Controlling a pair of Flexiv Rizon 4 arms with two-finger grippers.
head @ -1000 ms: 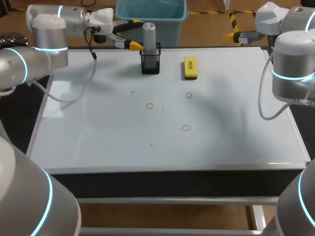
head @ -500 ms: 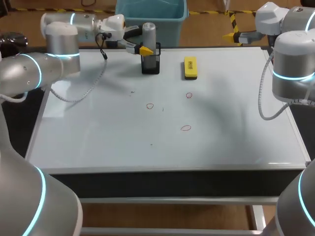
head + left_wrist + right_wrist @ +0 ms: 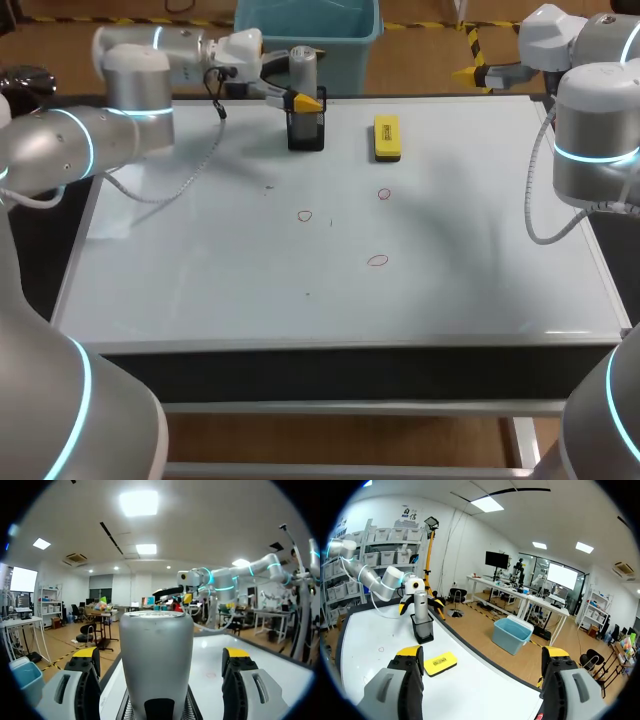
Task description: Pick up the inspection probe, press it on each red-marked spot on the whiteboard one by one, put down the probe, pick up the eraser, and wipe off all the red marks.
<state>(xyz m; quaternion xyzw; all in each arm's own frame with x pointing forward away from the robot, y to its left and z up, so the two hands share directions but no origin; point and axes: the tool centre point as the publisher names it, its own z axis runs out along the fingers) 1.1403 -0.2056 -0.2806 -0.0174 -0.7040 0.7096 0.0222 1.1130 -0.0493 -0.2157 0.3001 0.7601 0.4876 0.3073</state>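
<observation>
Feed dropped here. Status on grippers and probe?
Left gripper open, straddling the probe, not gripping. Right gripper open, empty. Probe upright in its holder. Nothing blocking.

Finding: no text, number or label can be read on anything in my work area. The eraser (image 3: 387, 137) carries a dark marking on its yellow top face, seen in the right wrist view, but it is too small to read. The red marks (image 3: 377, 260) on the whiteboard (image 3: 200, 280) are three hand-drawn rings, not characters.
</observation>
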